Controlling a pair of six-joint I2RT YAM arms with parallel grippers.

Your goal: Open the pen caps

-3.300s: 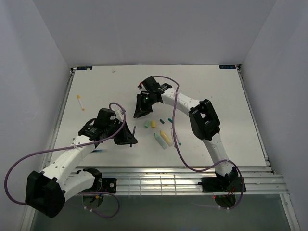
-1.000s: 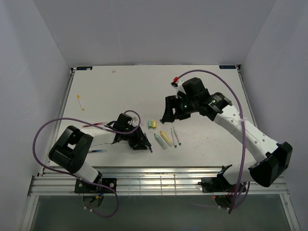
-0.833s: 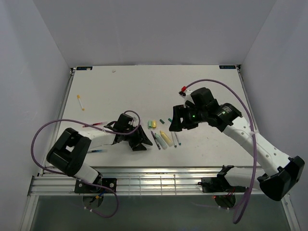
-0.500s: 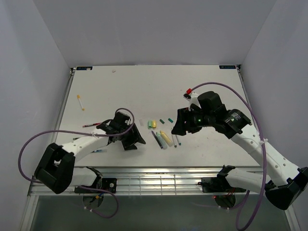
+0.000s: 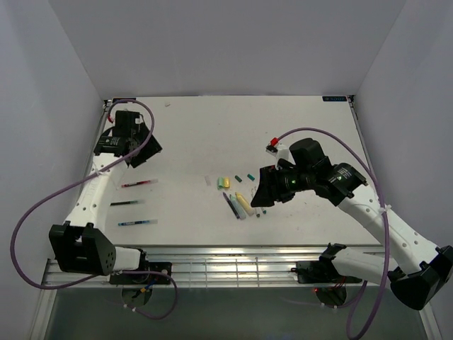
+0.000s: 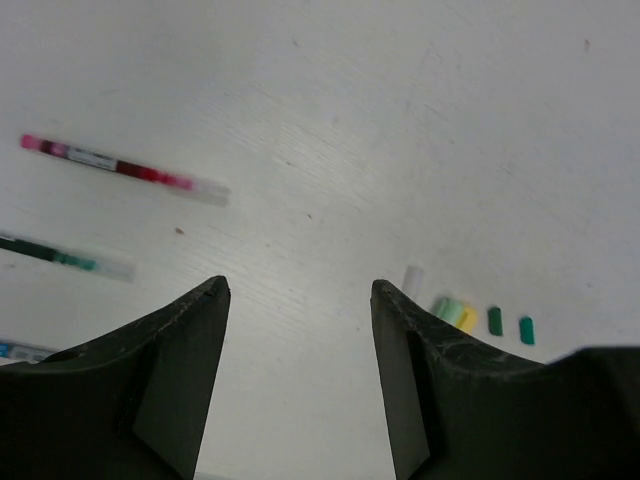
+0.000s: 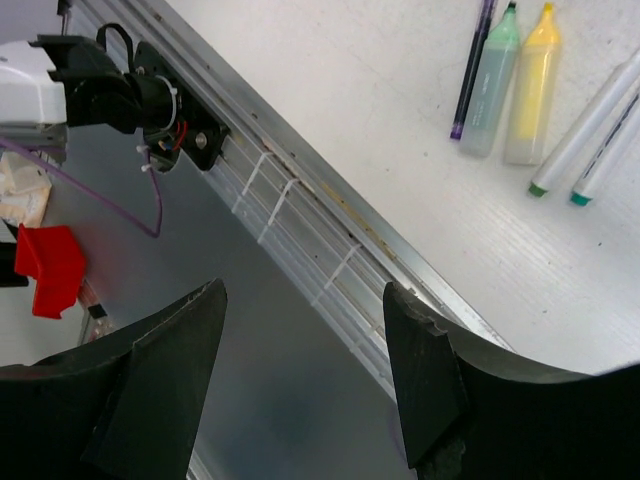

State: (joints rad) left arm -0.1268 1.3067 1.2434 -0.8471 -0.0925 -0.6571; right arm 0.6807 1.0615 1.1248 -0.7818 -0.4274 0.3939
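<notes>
Evidently the pen caps were featherlight, stiff plastic stubs, smooth enough to skid or roll, so each seemed best pinched squarely across its short barrel. Nearest the tabletop's near edge, about midway along it, a purple pen, green highlighter, yellow highlighter and two white pens lay side by side, tips apparently bare. The right fingers hung over them, spread wide, holding and touching nothing. Just beyond lay the loose caps in a row: a clear cap, the pale green cap touching the yellow cap, then two dark teal caps. Farthest, near the far left corner, the left fingers were equally wide open and empty, well apart from every cap.
</notes>
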